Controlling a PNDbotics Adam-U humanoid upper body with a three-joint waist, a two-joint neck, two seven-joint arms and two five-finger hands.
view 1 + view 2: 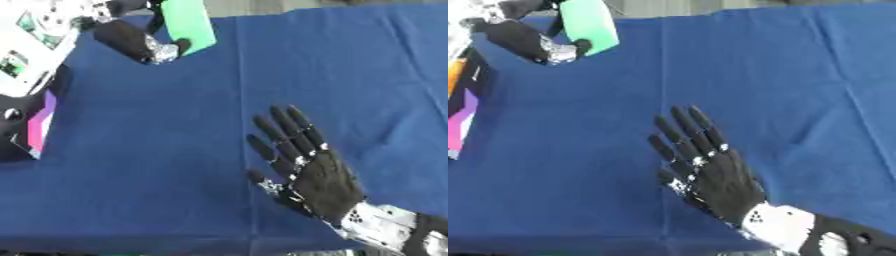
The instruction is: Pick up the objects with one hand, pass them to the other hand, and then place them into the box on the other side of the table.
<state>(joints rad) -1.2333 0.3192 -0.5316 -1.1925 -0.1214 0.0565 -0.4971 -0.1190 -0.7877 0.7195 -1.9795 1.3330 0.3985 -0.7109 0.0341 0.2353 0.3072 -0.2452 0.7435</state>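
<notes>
Right hand (325, 184) open; labels illegible.

My right hand (324, 182) is matte black, its long fingers dotted with small silver joints, and a silver-white wrist cuff speckled with dark holes follows. My left hand (131, 40) is black too, with glinting silver at the knuckles.

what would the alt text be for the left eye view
The robot's left hand holds a flat green object by its lower edge at the top left, above a table covered in blue cloth. Its right hand hovers open at the lower right, fingers spread. A box with a pink and purple side sits at the left edge.
</notes>
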